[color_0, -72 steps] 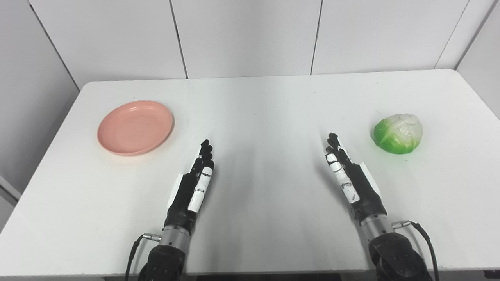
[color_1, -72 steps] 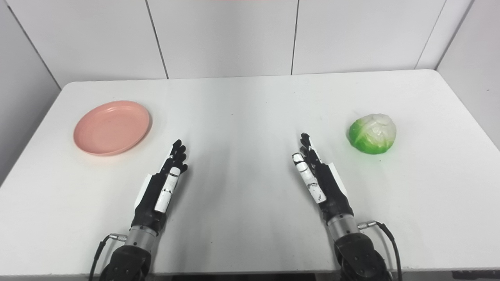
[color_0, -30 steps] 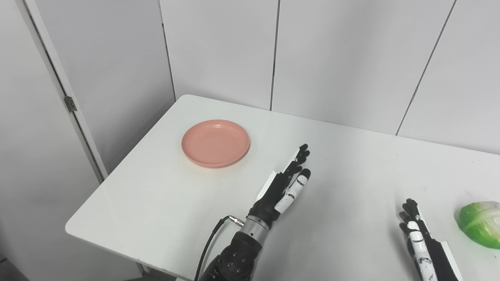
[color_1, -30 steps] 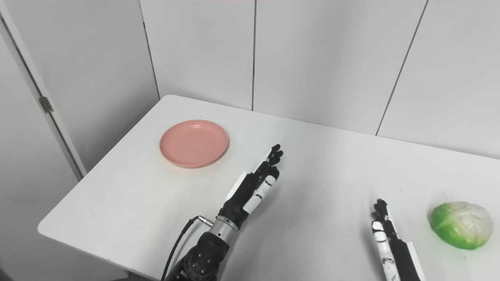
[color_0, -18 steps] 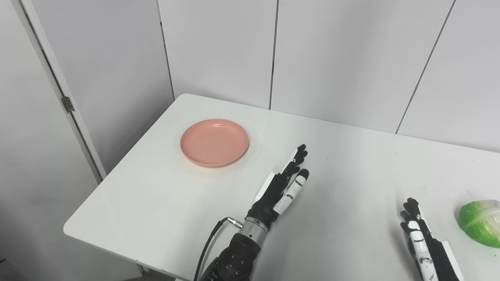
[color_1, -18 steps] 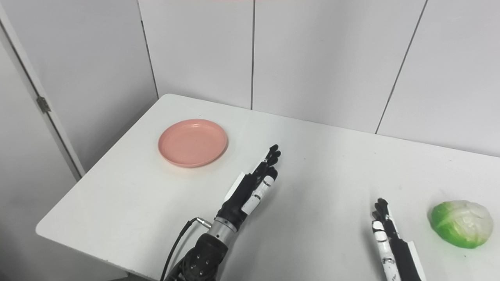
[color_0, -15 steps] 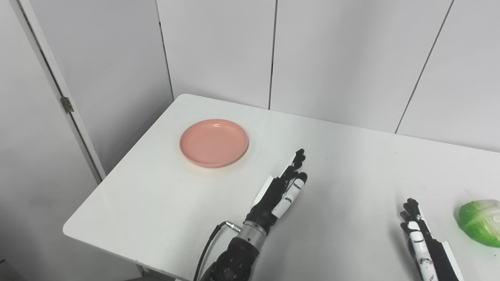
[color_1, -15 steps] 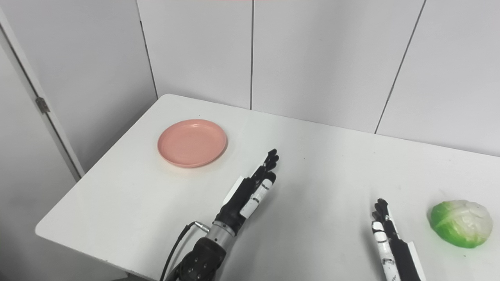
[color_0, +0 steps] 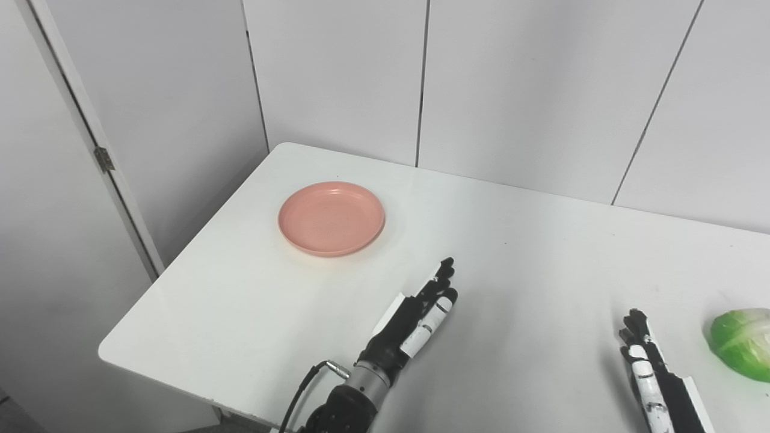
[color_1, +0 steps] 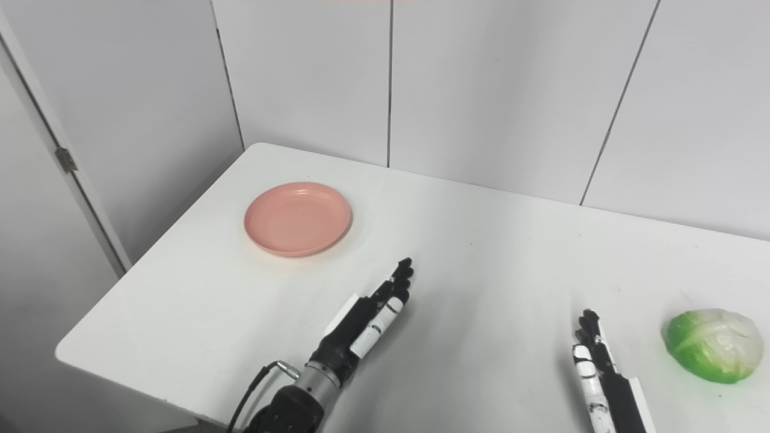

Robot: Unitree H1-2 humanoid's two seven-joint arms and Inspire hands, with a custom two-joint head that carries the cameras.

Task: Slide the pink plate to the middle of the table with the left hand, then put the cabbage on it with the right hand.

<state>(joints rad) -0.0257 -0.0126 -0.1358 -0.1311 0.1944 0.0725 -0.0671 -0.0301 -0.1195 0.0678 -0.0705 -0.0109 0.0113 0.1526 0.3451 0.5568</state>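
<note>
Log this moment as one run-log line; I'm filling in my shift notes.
phase: pre-contact | left robot hand: open, short of pink plate | right robot hand: open, idle | cabbage: on table, untouched

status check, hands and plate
Left hand open, short of pink plate. Right hand open beside cabbage. Plate untouched, nothing between.

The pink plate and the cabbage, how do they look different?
The pink plate is flat and round, while the cabbage is a lumpy ball. The pink plate is one plain colour; the cabbage is green with a whitish top. The pink plate sits near the table's left end, the cabbage near its right. Both rest on the table, and no hand touches either.
</note>
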